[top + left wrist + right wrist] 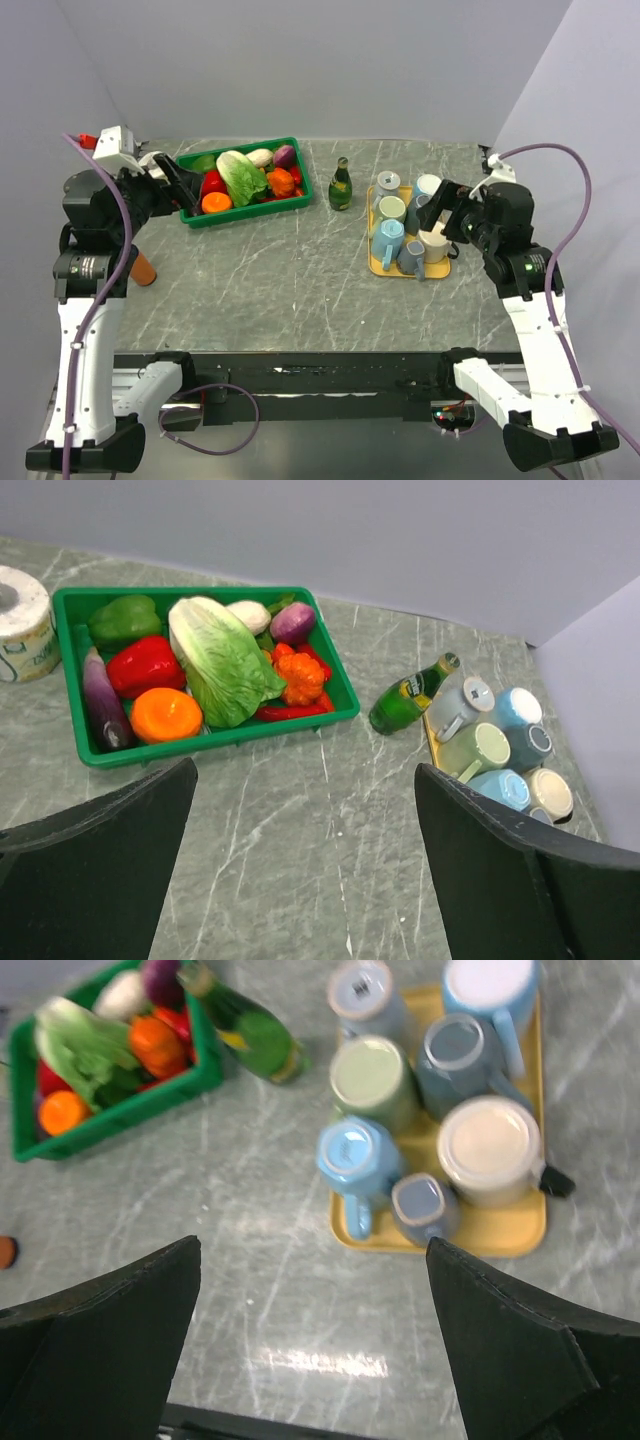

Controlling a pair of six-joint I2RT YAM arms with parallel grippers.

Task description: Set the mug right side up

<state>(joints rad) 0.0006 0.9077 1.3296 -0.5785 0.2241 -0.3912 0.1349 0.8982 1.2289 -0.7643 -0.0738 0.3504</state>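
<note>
Several mugs stand packed on a yellow tray [374, 262] at the right of the table: a grey mug [362, 995], a green mug [372, 1076], a light blue mug [350, 1152], a cream mug [489, 1147], a dark blue-grey mug [458, 1052] and a small blue-grey mug [424, 1207]. Most show flat bases upward. My right gripper [426, 212] hangs open above the tray; in the right wrist view it [312, 1250] holds nothing. My left gripper [183, 186] is open at the far left over the basket's end, also empty [305, 780].
A green basket [250, 212] of vegetables sits at the back left. A green bottle [340, 185] stands between basket and tray. An orange object [146, 270] lies by the left arm. A paper roll [22, 620] is left of the basket.
</note>
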